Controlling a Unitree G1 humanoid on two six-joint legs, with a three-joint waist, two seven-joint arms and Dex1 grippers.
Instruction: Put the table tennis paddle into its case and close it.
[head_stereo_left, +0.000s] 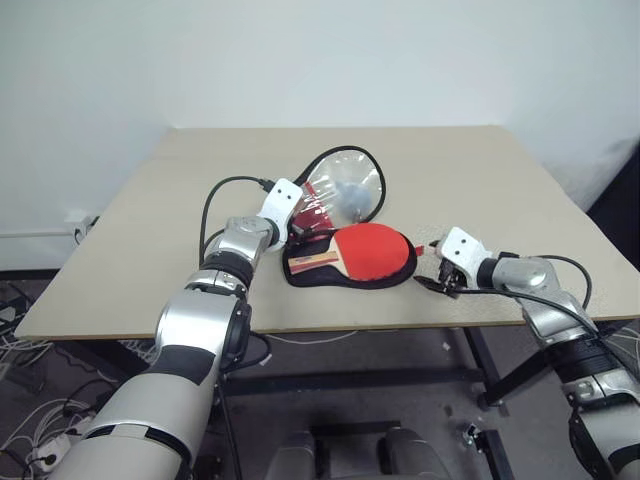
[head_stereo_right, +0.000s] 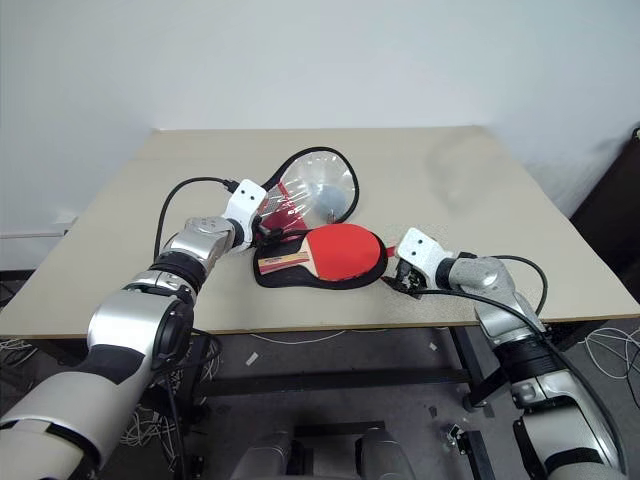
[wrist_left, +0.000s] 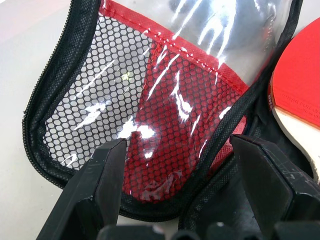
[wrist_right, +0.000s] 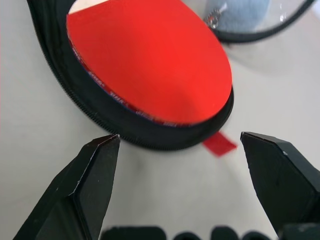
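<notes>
The table tennis paddle (head_stereo_left: 372, 250) lies red face up in the black lower half of the case (head_stereo_left: 340, 282), its wooden handle pointing left. The case's lid (head_stereo_left: 345, 185), clear plastic over red and white mesh with a black zip rim, stands open behind it. My left gripper (head_stereo_left: 300, 228) is at the handle end of the case, open, and the lid's narrow end (wrist_left: 175, 115) lies between its fingers (wrist_left: 95, 185). My right gripper (wrist_right: 180, 150) is open just off the case's round right end, low over the table and apart from the zip rim (wrist_right: 100, 115).
The beige table (head_stereo_left: 480, 170) carries only the case and paddle. A small red pull tab (wrist_right: 219, 144) sticks out from the case's round end toward my right gripper. The table's front edge runs just below my right gripper.
</notes>
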